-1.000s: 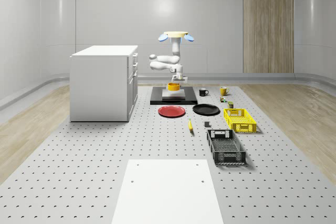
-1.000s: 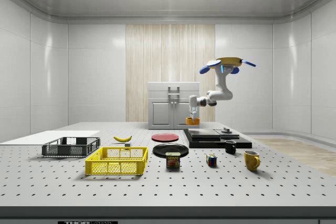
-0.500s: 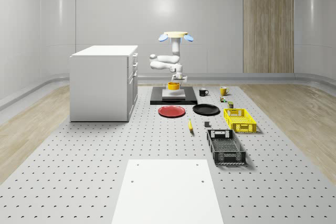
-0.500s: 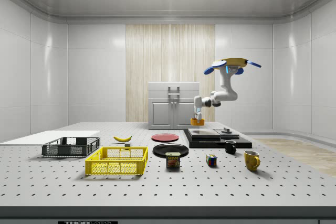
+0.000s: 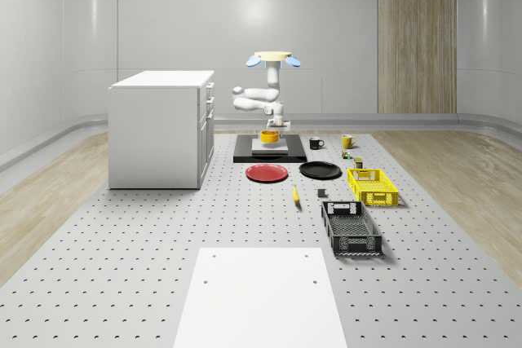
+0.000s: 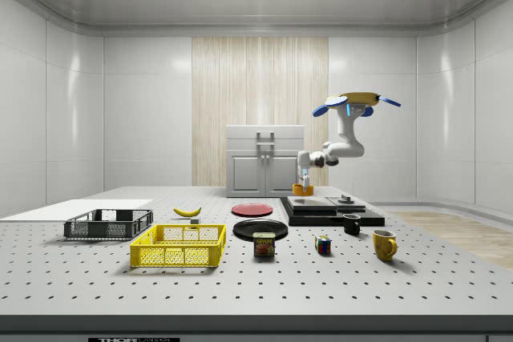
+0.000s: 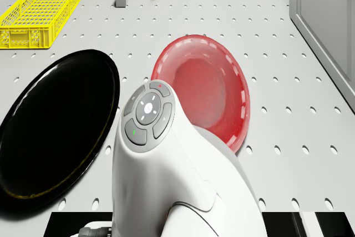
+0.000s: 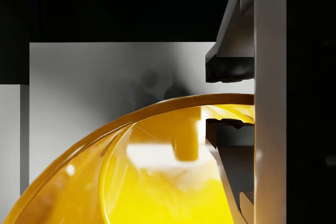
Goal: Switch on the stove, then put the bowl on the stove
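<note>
Your gripper (image 8: 231, 100) pinches the yellow bowl (image 5: 269, 135) by its rim, one finger (image 8: 228, 69) outside, one inside, over the stove (image 5: 269, 152); the drone (image 5: 272, 57) hovers above the stove. Beside the stove: two plates, two crates, two mugs.

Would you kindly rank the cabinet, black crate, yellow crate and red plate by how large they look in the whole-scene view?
1. Cabinet, clearly largest.
2. Black crate, though it sits nearer the camera, which may flatter it.
3. Yellow crate.
4. Red plate.

Perforated grey table (image 5: 122, 234) with stove (image 5: 270, 153), cabinet (image 5: 160, 128), plates, crates, mugs, banana.
</note>
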Controlling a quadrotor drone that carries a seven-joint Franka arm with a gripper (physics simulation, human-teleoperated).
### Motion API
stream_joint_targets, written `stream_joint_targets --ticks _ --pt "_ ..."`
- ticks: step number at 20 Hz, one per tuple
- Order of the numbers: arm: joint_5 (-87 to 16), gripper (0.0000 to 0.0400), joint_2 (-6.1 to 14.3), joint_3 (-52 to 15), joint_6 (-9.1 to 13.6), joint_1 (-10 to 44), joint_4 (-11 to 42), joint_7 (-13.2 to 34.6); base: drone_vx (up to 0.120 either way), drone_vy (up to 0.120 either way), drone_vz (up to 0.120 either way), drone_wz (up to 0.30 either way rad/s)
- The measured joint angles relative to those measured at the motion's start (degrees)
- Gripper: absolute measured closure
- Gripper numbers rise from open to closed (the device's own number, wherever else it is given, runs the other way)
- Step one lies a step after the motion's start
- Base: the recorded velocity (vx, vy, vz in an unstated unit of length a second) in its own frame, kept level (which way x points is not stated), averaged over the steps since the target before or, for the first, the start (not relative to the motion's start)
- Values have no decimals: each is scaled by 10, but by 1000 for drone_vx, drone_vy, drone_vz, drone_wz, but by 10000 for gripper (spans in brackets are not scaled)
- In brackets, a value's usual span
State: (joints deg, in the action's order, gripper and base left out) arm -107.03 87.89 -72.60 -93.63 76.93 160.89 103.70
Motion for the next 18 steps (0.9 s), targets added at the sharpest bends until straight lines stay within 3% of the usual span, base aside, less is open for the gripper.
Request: stream_joint_targets --ticks 8,9,11,13,18 --pt "-37 300 -3 39 -14 7 -12 -1 0 0 0 0" --pt "-41 276 -3 43 -15 7 -13 -1 0 0 0 0" --pt "-46 168 -5 48 -16 8 -16 -1 0 0 0 0" --pt "-46 102 -6 48 -15 7 -15 -1 0 0 0 0" --pt "-24 29 -7 23 -2 1 -6 -2 0 0 0 0"
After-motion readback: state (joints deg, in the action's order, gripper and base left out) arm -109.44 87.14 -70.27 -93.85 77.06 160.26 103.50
